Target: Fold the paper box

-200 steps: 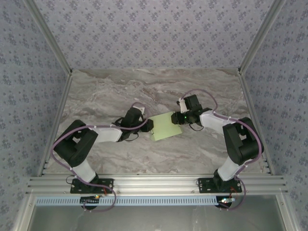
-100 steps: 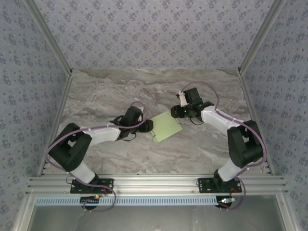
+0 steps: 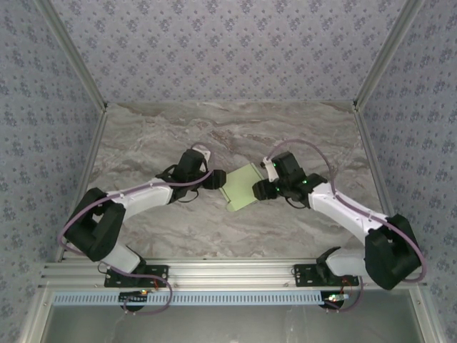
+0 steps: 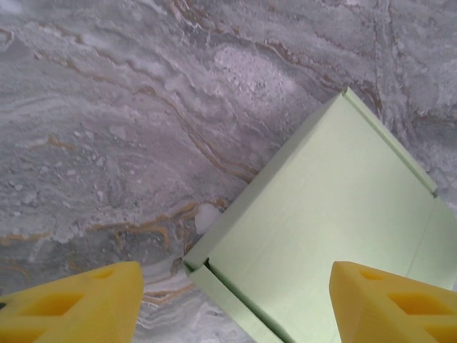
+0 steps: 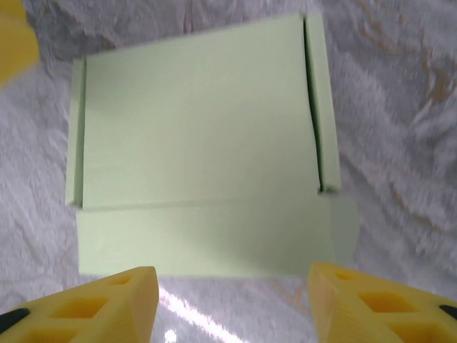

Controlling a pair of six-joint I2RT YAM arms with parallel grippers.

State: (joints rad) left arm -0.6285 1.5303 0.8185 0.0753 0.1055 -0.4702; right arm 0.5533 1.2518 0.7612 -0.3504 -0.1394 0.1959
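While the paper box (image 3: 241, 187) lies flat on the marbled table (image 3: 143, 146) near the middle of the top external view, the left arm (image 3: 146, 194) and the right arm (image 3: 343, 209) reach in towards it from either side. The left jaws stand just at its left edge and the right jaws at its lower right edge. From the left wrist, the pale green card fills the lower right of the frame, turned so that one corner points to the upper right, with a narrow folded flap along its lower left edge. The left jaws are spread wide: one yellow finger (image 4: 71, 304) shows at the lower left over bare marble, and the other finger (image 4: 396, 304) shows at the lower right in front of the card. Whether that finger touches the card cannot be told. From the right wrist, the box sits square across the middle of the frame. It has a thin strip along its left side, a dark slit down its right side and a broad band along its lower edge. The right jaws are also spread wide, their yellow fingertips (image 5: 89, 307) at the two lower corners, just below the card's near edge and apart from it. A blurred yellow shape (image 5: 13, 39) sits in the upper left corner, beside the box's far corner.
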